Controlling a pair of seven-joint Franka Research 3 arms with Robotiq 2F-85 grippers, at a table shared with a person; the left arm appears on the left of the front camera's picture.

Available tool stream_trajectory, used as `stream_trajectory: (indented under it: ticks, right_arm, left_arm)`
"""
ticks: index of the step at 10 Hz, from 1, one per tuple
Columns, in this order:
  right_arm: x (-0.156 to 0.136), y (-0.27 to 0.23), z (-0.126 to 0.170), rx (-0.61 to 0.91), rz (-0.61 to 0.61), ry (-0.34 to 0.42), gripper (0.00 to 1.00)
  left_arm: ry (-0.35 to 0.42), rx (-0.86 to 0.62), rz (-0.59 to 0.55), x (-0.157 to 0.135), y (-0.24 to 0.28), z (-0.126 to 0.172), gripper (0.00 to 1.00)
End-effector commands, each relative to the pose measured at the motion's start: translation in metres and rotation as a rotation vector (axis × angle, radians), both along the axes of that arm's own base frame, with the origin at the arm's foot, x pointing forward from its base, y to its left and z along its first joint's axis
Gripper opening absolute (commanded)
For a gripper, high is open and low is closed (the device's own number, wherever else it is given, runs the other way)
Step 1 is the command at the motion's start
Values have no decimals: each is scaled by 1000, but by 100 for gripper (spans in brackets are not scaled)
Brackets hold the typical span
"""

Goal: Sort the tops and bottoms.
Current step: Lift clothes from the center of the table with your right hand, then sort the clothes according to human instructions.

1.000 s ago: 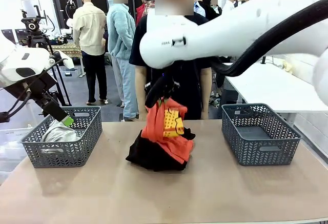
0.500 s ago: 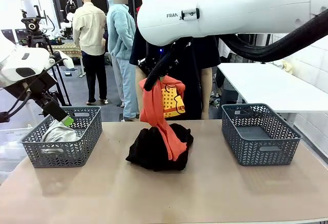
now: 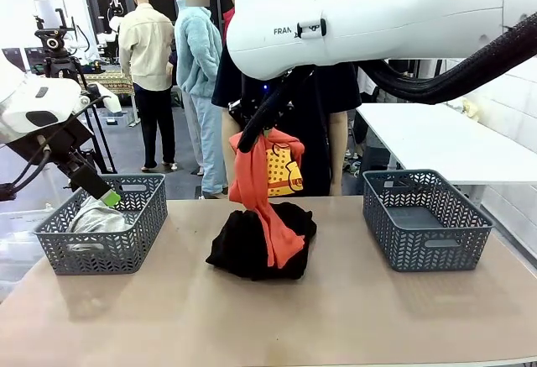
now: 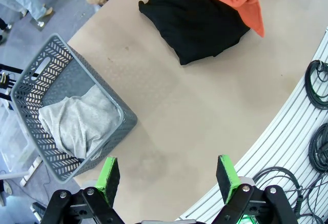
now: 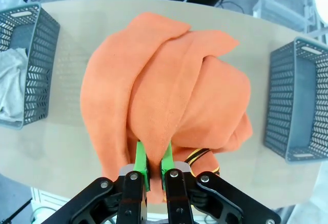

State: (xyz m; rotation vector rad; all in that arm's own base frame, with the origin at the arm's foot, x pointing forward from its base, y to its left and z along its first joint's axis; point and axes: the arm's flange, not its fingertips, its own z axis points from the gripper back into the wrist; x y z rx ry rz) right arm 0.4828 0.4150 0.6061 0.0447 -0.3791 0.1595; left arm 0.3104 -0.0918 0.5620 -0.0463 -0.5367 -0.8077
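An orange top (image 3: 262,184) with a yellow print patch hangs from my right gripper (image 3: 250,138), which is shut on its upper edge above the table's middle. Its lower end still brushes the black bottoms (image 3: 245,249) heaped beneath it. In the right wrist view the green pads (image 5: 141,163) pinch a fold of the orange top (image 5: 169,96). A pale grey-white top (image 3: 94,215) lies in the left basket (image 3: 126,245). My left gripper (image 3: 102,191) hovers open over that basket. In the left wrist view my left gripper (image 4: 166,175) is open and holds nothing, with the grey-white top (image 4: 79,124) and black bottoms (image 4: 200,24) below.
A grey basket (image 3: 426,243) stands at the right with no garment showing inside. A person in black (image 3: 334,115) stands at the far edge behind the hanging top. Bare tabletop (image 3: 268,321) runs along the near side. Cables (image 4: 318,80) lie past the table's edge.
My right gripper has lifted the orange top up off the black heap, so it now hangs and only its lower end touches. The left arm has stayed still.
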Motion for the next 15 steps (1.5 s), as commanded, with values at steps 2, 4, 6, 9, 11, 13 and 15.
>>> stream_trajectory:
  ticks: [2, 4, 6, 9, 11, 13, 15]
  right_arm:
    - [-2, 2, 5, 1, -1, -5, 0]
    - [-2, 2, 5, 1, -1, -5, 0]
    - [-2, 2, 5, 1, -1, -5, 0]
    - [-2, 2, 5, 1, -1, -5, 0]
    - [-2, 2, 5, 1, -1, -5, 0]
    - [-2, 2, 5, 1, -1, -5, 0]
    - [-2, 2, 5, 1, -1, -5, 0]
  left_arm:
    - [2, 7, -3, -2, 0, -2, 98]
    - [2, 7, -3, -2, 0, -2, 98]
    - [2, 7, -3, -2, 0, -2, 98]
    - [2, 7, -3, -2, 0, -2, 98]
    - [2, 7, -3, -2, 0, -2, 98]
    - [2, 7, -3, -2, 0, -2, 98]
    - [2, 7, -3, -2, 0, -2, 98]
